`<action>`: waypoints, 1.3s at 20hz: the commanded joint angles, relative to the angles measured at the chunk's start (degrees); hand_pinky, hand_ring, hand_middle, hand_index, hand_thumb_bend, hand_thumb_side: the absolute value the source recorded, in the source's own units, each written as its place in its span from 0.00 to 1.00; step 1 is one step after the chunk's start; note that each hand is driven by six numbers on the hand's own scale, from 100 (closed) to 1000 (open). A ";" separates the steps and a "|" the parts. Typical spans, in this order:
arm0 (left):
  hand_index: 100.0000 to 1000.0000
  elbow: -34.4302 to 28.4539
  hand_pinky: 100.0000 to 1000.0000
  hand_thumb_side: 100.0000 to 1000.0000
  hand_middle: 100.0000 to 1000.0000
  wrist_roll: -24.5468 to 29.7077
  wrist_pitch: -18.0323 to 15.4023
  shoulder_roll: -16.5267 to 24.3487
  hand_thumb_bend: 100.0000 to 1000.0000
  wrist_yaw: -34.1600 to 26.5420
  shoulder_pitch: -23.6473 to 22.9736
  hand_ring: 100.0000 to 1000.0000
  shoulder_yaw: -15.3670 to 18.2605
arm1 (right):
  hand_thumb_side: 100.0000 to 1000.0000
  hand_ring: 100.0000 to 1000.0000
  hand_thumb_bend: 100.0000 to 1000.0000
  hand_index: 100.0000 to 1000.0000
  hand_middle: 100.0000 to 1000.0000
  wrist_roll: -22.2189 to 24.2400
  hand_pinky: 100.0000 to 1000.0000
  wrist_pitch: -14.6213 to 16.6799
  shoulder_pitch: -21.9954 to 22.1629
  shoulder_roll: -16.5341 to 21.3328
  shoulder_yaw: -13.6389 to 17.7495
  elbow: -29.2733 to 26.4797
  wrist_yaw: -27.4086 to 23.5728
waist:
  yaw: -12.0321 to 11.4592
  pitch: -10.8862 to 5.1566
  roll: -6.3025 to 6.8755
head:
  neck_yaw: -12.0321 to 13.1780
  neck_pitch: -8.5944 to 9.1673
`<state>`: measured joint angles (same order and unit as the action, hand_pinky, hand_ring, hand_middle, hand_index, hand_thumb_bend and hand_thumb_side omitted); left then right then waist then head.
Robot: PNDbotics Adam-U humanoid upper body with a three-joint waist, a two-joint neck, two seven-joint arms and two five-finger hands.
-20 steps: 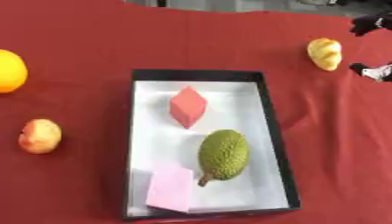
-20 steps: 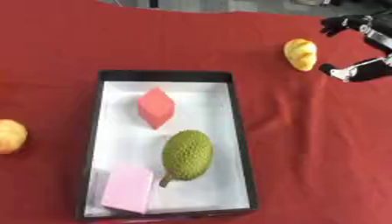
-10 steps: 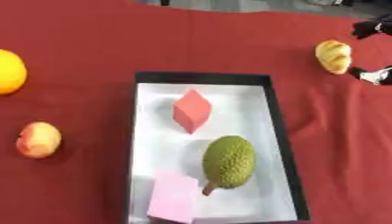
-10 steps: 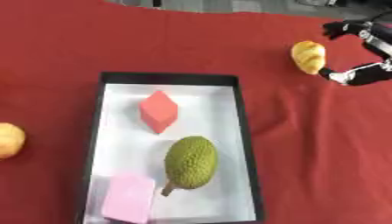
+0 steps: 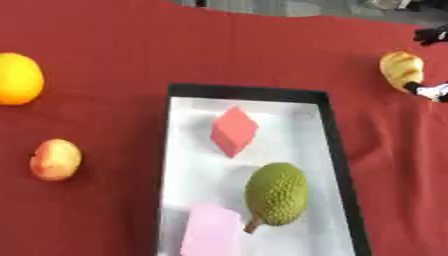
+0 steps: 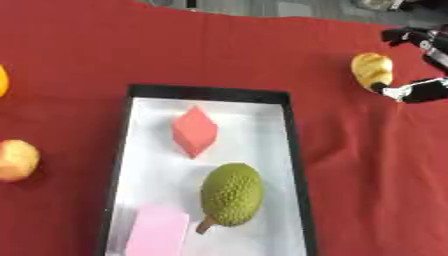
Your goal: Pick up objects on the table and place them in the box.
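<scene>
A: Red cloth covers the whole table point(image 6: 105, 45). Your right robot hand point(image 6: 418, 65) comes in at the upper right edge, fingers spread wide: one dark finger point(image 6: 404, 35) up near the top, a lower one with a black tip point(image 6: 409, 92) pointing left.

B: Holding anything?

A: No. Fingers are apart, curved round a gap, nothing clamped. The yellow bread roll lies on the cloth between them; the lower fingertip is right at its lower right side. Can't tell if it's touching.

B: Left side?

A: Your left robot hand shows in neither view.

B: What else is around?

A: Black-walled box point(image 6: 294, 150) with a white floor in the middle, well apart from the yellow bread roll, bare cloth between them. Inside: a red block point(image 6: 194, 132) at the far end, a green spiky fruit point(image 6: 231, 194) with its stem toward you, a pink block point(image 6: 157, 232) at the near left. Out on the cloth left of the box: an orange point(image 5: 19, 78) far left and a reddish-yellow apple point(image 5: 55, 159) nearer you.
</scene>
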<state>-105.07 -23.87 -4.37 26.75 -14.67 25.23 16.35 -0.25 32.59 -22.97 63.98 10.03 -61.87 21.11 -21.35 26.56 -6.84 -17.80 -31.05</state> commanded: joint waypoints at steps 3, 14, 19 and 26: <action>0.72 -0.25 0.75 0.66 0.60 0.47 -0.11 1.43 0.00 -0.39 0.65 0.76 0.05 | 0.22 0.80 0.39 0.94 0.81 -3.03 0.89 -0.83 -0.23 3.61 1.22 1.45 0.77 | -0.33 -0.80 0.07 | -0.41 1.27; 0.72 -0.07 0.75 0.66 0.60 1.10 -0.18 1.19 0.00 -0.68 1.21 0.76 -0.24 | 0.15 0.80 0.29 0.95 0.80 -2.50 0.89 -1.96 0.47 2.95 1.04 3.33 0.75 | -1.47 0.08 -0.17 | -1.92 1.15; 0.72 0.02 0.75 0.66 0.60 1.37 -0.21 1.01 0.00 -0.84 1.33 0.76 -0.37 | 0.15 0.79 0.18 0.95 0.79 0.91 0.90 -2.05 1.13 2.70 0.72 4.53 -2.39 | -1.50 0.10 -0.02 | -3.62 -0.27; 0.72 0.20 0.75 0.66 0.60 1.69 -0.27 0.93 0.00 -0.94 1.52 0.76 -0.52 | 0.14 0.79 0.16 0.95 0.80 1.81 0.90 -2.66 1.84 2.92 1.27 5.12 -4.77 | -1.74 0.34 0.20 | -4.50 -0.34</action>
<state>-104.40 -22.38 -4.51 26.71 -15.35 26.19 15.67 1.49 30.18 -21.18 64.23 10.56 -57.14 16.80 -23.10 27.89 -7.15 -22.02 -31.65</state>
